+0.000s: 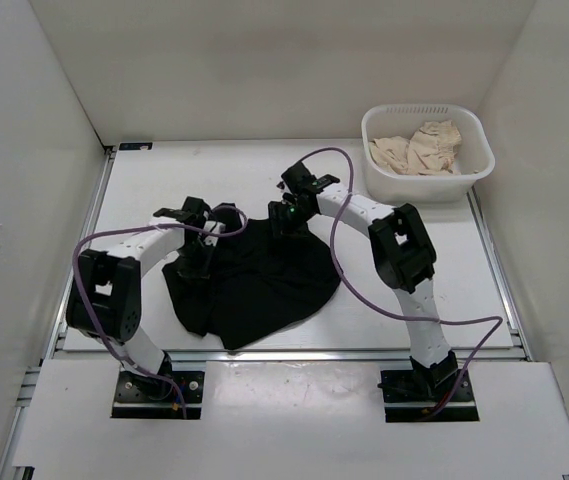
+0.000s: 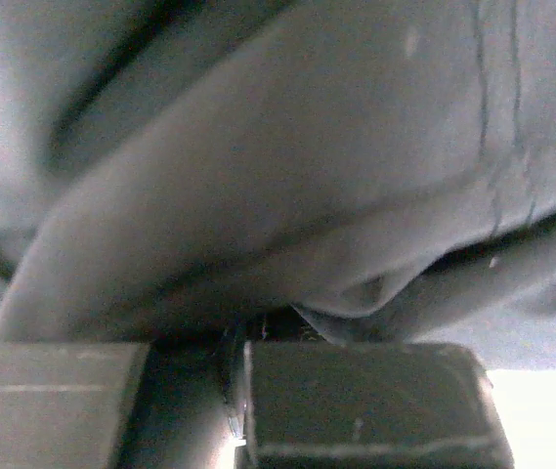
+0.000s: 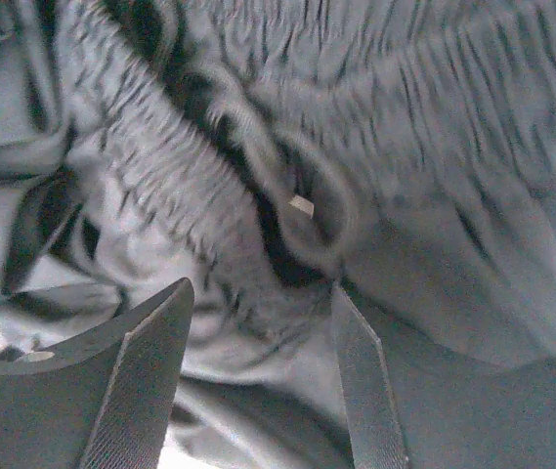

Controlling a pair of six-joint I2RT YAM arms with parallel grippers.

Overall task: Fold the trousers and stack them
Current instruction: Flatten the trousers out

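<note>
The trousers lie in a black, unfolded heap at the middle of the surface; by the look of it, all the folding and stacking is still to do. The left hand is pressed together on a fold at their left edge. The right hand is spread astride the gathered waistband. The surface is white and enclosed by white panels. A white basket holding beige cloths sits at the far right.
</note>
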